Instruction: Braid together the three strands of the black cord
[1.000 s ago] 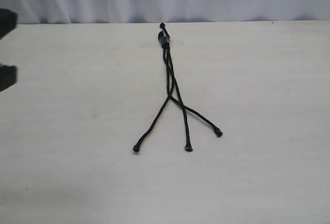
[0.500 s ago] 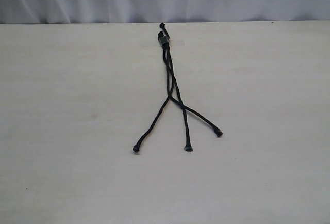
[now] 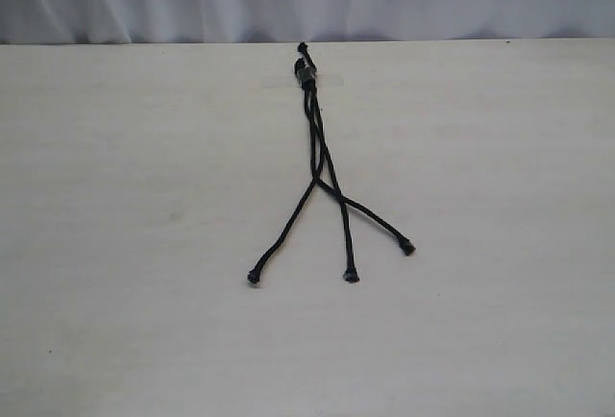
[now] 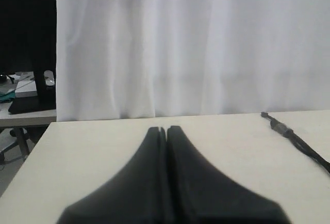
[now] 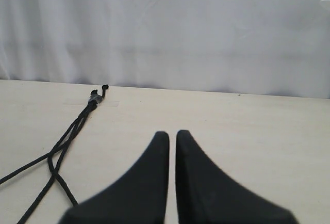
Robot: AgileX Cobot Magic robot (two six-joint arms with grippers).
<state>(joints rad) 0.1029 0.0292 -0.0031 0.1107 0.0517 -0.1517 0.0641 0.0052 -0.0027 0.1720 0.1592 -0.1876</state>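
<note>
- Three strands lie as they did a second ago, but the dark gripper at the exterior view's left edge has gone.
- Both wrist views cut off the loose tips.
- We count one black cord, one knot and three tips.
- Left gripper is pressed together and right gripper nearly so. The cord lies beyond both, well apart.
</note>
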